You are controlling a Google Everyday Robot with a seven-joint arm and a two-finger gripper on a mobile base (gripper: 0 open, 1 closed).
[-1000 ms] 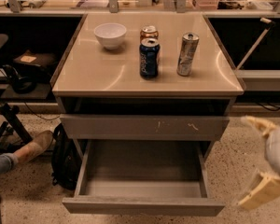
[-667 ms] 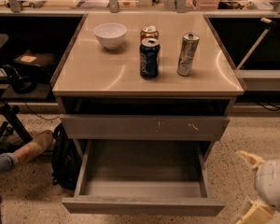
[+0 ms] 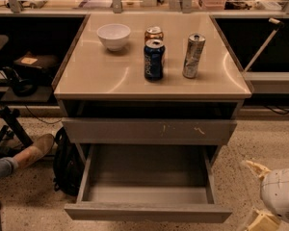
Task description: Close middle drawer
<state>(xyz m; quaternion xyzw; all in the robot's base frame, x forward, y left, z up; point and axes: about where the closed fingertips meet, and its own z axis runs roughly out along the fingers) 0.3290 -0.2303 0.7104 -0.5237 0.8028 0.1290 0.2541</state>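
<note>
The middle drawer is pulled far out at the bottom of the grey cabinet, with a plain front and its empty grey box interior showing. Above it sits a partly open drawer front with pale scratch marks, and above that a dark open slot under the top. My gripper is low at the right, beside the open drawer's front right corner and clear of it. Its two pale fingers stand apart and hold nothing.
On the cabinet top stand a white bowl, a blue can, an orange can and a silver can. A black bag and a person's shoe lie left of the cabinet. A white rod leans at right.
My gripper has dropped lower at the right of the view, down to the level of the open drawer. The drawer and the cans have not moved.
</note>
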